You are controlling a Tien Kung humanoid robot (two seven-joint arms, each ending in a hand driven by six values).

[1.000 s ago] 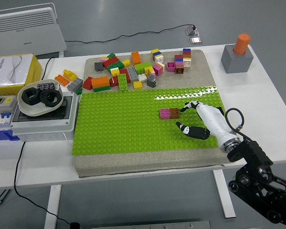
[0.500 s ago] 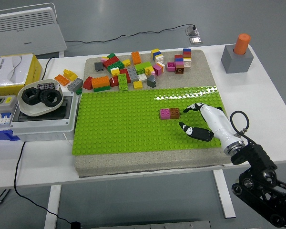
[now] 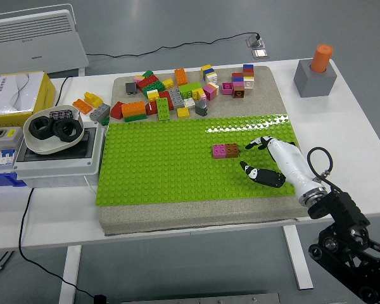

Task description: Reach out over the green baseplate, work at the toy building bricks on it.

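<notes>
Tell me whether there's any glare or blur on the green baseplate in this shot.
Head view: a white glare strip sits along the green baseplate at its far right edge, washing out the studs there; the rest is evenly lit and sharp, with the pink and brown bricks and right hand in focus.

no legible text, print on yellow box [image 3: 16,98] too small

Pink-and-brown brick pair [image 3: 225,151] sits flat on the green baseplate [image 3: 158,164], right of centre.

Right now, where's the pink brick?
In the head view, the pink brick sits right of centre on the green baseplate, joined to a brown brick, just left of the right hand.
</notes>
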